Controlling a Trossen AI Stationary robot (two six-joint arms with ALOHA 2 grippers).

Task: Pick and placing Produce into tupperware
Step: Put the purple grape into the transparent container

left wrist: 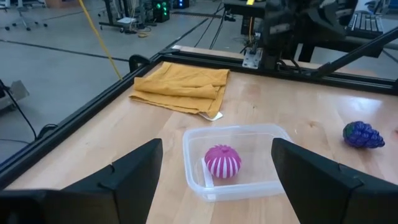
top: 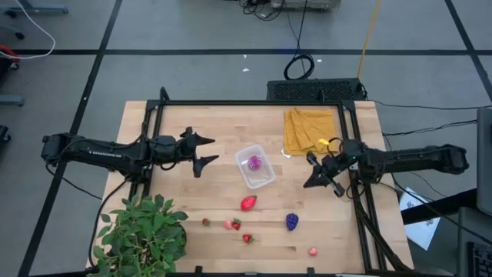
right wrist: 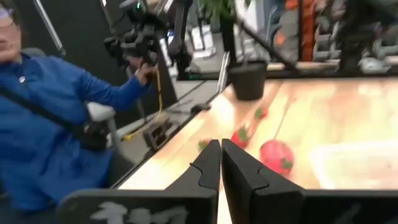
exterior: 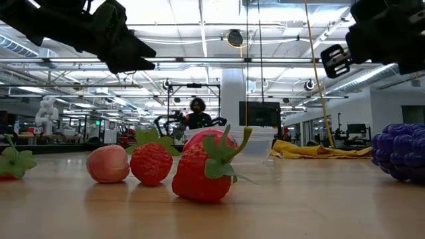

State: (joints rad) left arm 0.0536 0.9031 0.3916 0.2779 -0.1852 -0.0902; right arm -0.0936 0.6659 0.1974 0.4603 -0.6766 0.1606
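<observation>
The clear tupperware (top: 257, 168) stands mid-table, and the spiky magenta fruit (top: 254, 162) lies inside it (left wrist: 222, 162). A large red strawberry (top: 247, 203), the purple grape bunch (top: 292, 221), small red pieces (top: 237, 224) and a pink piece (top: 313, 251) lie on the wood near the table's near edge. My left gripper (top: 204, 151) hovers open just left of the tupperware (left wrist: 239, 158), with nothing between its fingers. My right gripper (top: 314, 178) is shut on nothing to the right of the container, its fingers (right wrist: 221, 165) pointing toward the strawberry (right wrist: 275, 155).
A folded mustard-yellow cloth (top: 309, 129) lies at the far right of the table. A leafy potted plant (top: 142, 235) fills the near left corner. A black frame (top: 254, 103) runs along the far and side edges. A person in blue (right wrist: 43, 124) sits off the table's near side.
</observation>
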